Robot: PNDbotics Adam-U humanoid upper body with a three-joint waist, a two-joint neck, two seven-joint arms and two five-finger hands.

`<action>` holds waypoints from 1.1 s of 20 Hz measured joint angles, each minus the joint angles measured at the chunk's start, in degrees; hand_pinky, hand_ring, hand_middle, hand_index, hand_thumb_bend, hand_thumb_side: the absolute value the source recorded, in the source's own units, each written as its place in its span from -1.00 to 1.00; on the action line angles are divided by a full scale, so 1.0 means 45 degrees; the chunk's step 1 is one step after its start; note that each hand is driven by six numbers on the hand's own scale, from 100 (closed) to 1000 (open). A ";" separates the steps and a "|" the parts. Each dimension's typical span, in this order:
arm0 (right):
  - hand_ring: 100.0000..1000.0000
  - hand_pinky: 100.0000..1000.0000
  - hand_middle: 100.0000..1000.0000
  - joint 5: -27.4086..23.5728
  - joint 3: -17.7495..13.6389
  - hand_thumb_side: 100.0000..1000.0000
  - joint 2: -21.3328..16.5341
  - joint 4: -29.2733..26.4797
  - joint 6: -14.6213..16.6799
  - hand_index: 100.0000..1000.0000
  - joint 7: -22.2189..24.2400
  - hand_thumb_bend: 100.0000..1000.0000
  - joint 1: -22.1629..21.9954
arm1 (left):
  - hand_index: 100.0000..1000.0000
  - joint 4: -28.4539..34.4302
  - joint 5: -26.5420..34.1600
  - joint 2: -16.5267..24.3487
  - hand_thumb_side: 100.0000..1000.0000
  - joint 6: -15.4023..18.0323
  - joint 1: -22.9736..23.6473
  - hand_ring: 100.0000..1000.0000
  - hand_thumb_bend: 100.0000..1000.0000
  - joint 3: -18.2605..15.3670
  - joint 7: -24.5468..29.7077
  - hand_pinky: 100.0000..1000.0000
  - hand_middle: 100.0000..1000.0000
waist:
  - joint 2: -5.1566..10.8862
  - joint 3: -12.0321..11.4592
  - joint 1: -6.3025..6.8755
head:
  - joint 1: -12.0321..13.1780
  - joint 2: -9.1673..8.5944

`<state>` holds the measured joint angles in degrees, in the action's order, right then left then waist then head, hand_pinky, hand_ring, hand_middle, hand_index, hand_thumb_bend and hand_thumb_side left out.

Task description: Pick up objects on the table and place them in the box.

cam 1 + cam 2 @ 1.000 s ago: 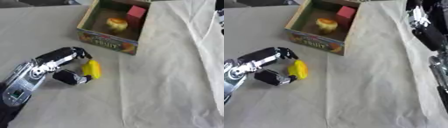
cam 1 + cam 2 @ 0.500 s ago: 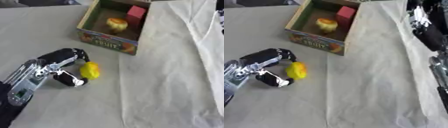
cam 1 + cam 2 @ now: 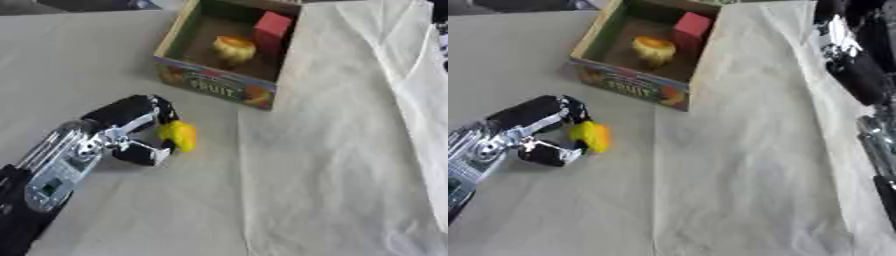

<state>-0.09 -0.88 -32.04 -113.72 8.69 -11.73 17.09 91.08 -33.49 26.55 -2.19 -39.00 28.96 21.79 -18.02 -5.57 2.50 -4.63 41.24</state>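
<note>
Left eye view shows the left robot hand (image 3: 131,131) curled around a small yellow rounded object (image 3: 179,135) on the cloth-covered desk (image 3: 324,165), seemingly gripping it for transfer into the open cardboard fruit box (image 3: 219,90) nearby.

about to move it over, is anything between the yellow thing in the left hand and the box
Nothing visible. The left hand pinches the yellow object, and only bare cloth lies between it and the box, whose near wall it must clear.
</note>
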 measured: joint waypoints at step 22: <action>0.48 0.78 0.39 -0.0334 0.0370 0.11 0.0017 0.0000 0.0342 0.50 0.0335 -1.00 0.1264 | 0.10 -0.4588 -0.4269 -0.2229 -1.00 0.2012 -0.6336 0.28 -0.82 -0.3048 -0.3608 0.26 0.11 | -0.0299 0.0919 -0.0033 | 0.0796 -0.0461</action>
<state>-1.59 0.78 -31.96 -113.72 10.23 -10.22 22.78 70.44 -52.70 16.52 6.86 -67.51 15.24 5.55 -19.36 -1.43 2.35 -1.04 39.17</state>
